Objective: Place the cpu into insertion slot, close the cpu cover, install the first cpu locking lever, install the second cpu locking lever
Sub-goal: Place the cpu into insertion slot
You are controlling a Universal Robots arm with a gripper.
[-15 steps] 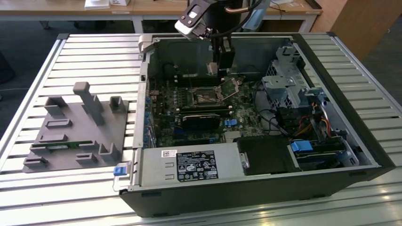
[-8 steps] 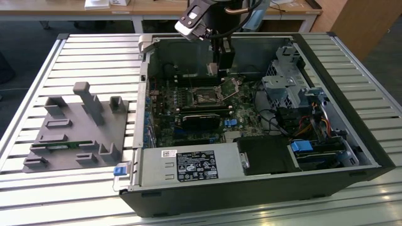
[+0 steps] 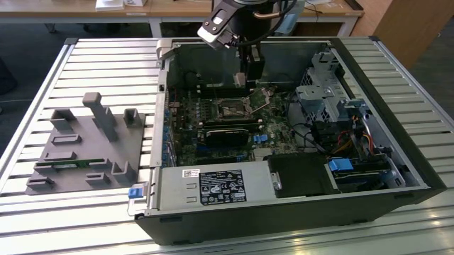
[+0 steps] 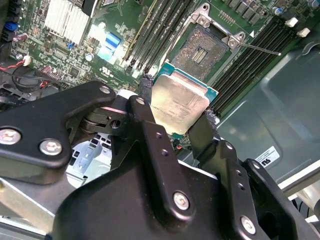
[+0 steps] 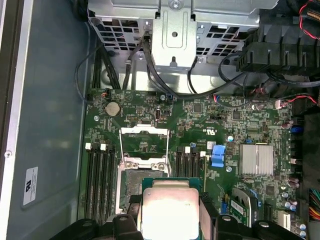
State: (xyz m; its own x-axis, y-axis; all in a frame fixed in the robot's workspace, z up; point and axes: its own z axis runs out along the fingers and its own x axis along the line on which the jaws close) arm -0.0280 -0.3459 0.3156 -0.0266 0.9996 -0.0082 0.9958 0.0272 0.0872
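Note:
My gripper [image 4: 178, 101] is shut on the cpu [image 4: 181, 100], a flat square chip with a silvery top and green edge, pinched on two opposite sides by the black fingers [image 4: 146, 90]. In both wrist views the chip [image 5: 170, 212] hangs a little above the motherboard, just beside the insertion slot [image 4: 201, 47], whose dark centre lies uncovered. The chip partly hides the slot [image 5: 131, 181] in the first wrist view. The cpu cover [image 5: 145, 142] is flipped open next to the slot. A thin locking lever [image 4: 260, 48] sticks out sideways, unlatched. In the exterior view the gripper [image 3: 248, 79] reaches into the open computer case above the slot [image 3: 230, 109].
Long black memory slots [image 4: 165, 30] flank the socket on both sides. A finned heatsink [image 5: 256, 160] and a blue connector [image 5: 216, 155] sit nearby. The case holds a power supply [image 3: 212, 186] and a drive cage [image 3: 319, 95]. A grey fixture [image 3: 89, 143] stands on the slatted table.

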